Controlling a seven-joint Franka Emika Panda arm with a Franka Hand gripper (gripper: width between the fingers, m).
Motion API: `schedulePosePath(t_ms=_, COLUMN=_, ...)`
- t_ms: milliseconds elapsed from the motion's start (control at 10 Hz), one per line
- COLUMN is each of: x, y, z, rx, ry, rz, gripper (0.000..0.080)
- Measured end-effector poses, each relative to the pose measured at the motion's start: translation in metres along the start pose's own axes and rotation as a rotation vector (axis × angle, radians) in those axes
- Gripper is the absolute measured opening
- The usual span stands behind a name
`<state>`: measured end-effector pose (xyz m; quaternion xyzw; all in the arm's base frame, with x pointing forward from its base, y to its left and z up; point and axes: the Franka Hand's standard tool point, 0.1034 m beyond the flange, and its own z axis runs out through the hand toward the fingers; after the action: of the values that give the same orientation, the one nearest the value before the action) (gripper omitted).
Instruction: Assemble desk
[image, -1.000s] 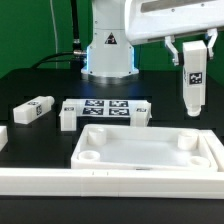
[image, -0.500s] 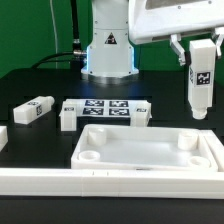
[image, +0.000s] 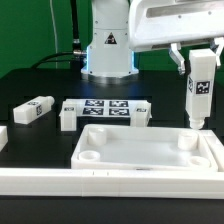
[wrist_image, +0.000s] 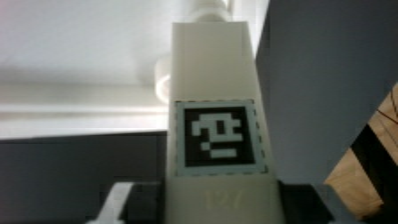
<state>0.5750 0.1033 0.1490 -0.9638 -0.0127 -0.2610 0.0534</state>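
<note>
My gripper is shut on a square white leg and holds it upright, tag facing out, at the exterior view's right. The leg's lower end hangs just above and behind the far right corner socket of the white desk top, without touching it. In the wrist view the leg fills the middle, its tag facing the camera, and my gripper clamps it from both sides. One more leg shows, lying at the left.
The marker board lies behind the desk top, in front of the robot base. A long white rail runs along the table's front edge. Another white piece pokes in at the left border.
The gripper has carried the leg toward the exterior view's right and slightly downward. The grip is unchanged and nothing else has moved.
</note>
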Motion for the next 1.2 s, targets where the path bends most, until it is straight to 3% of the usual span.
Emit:
schedulePosePath(t_ms=400, x=0.0, y=-0.001, z=0.002, rx=0.0, ry=-0.001, rz=-0.006, gripper=0.029)
schedulePosePath(t_ms=600, x=-0.003, y=0.001, z=0.011, rx=-0.008, ry=0.021, rz=-0.029, gripper=0.029)
schedulePosePath(t_ms=900, x=0.012, y=0.02, z=0.024, rx=-0.031, ry=0.032, rz=-0.07, gripper=0.029)
schedulePosePath(t_ms=1000, x=0.018, y=0.022, z=0.024, rx=-0.031, ry=0.029, rz=-0.08, gripper=0.029)
schedulePosePath(t_ms=1200, x=0.015, y=0.021, z=0.025, rx=-0.03, ry=0.025, rz=-0.081, gripper=0.029)
